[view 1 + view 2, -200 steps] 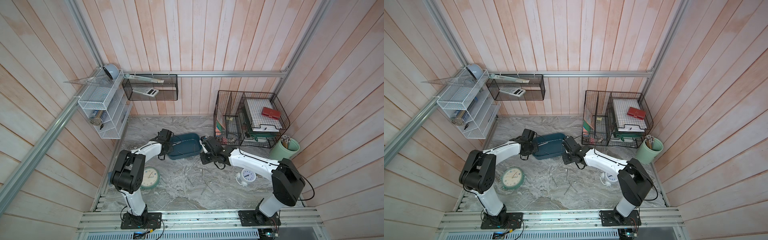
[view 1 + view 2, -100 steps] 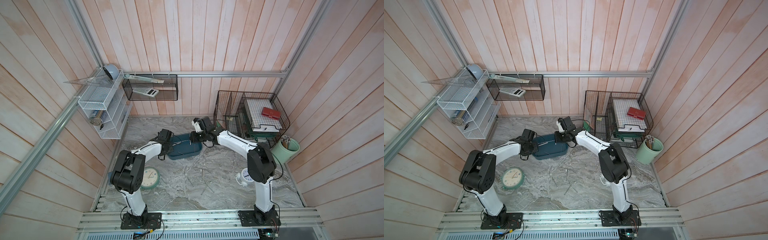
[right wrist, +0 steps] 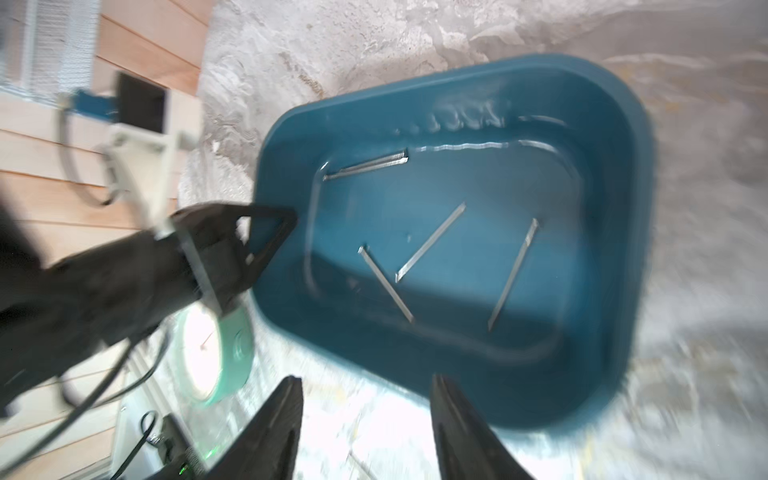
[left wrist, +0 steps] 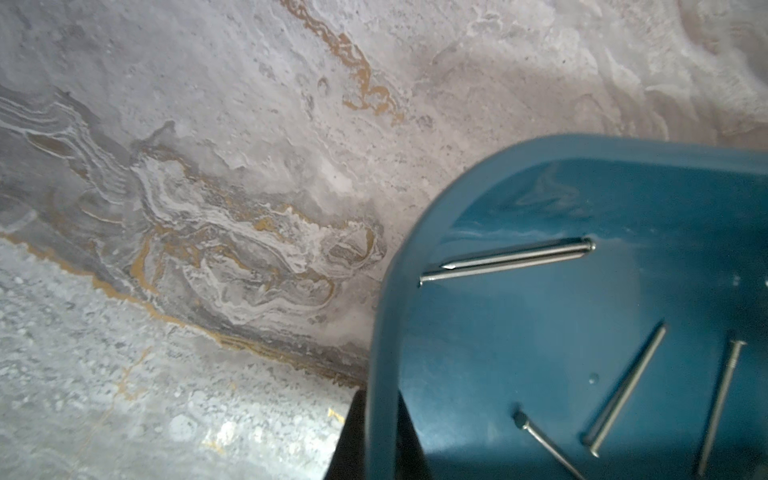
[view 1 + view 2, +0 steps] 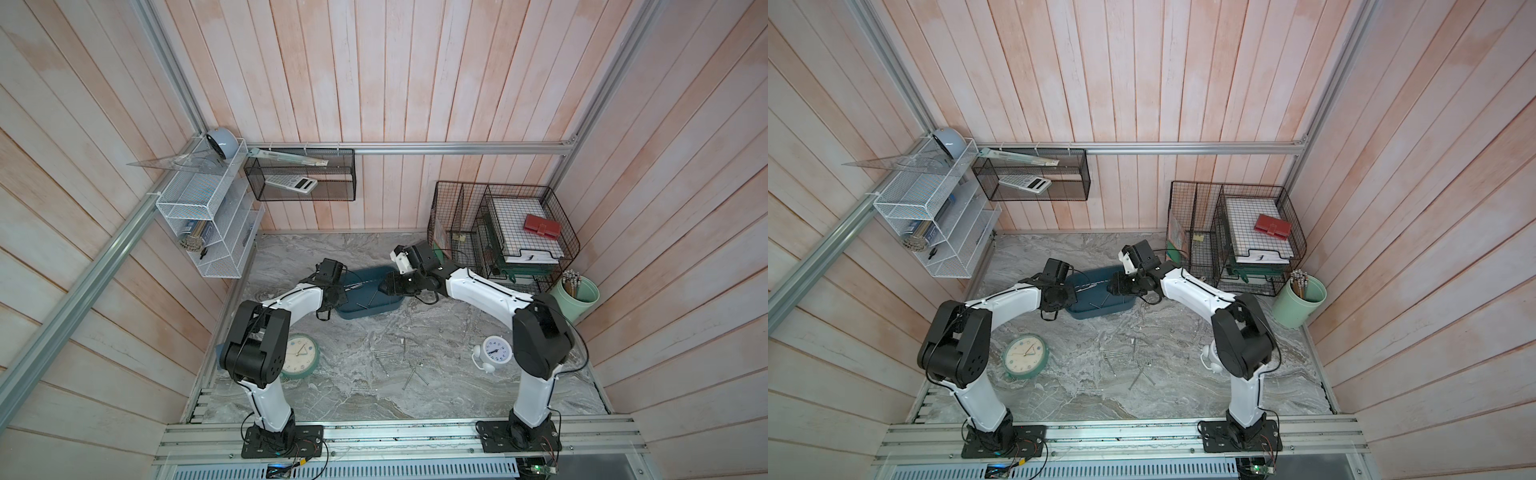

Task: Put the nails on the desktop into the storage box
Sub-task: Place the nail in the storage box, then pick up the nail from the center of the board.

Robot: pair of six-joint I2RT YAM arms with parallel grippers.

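Since a second ago your right arm has swung away from the desktop in front of the storage box and now reaches over the box's right-hand end. Your right gripper hangs just above that end with its jaws spread apart and nothing between them. Your left gripper has not shifted: it is clamped on the box's rim at the left-hand end, one finger inside the wall and one outside, as your left wrist view also shows.

You have five nails lying flat on the box floor: two side by side against one long wall, and three apart from one another toward the middle. The right wrist view is blurred, so you cannot read finer detail there.

More nails lie scattered on the desktop nearer the arm bases, well apart from the box, between the green clock and the white alarm clock.
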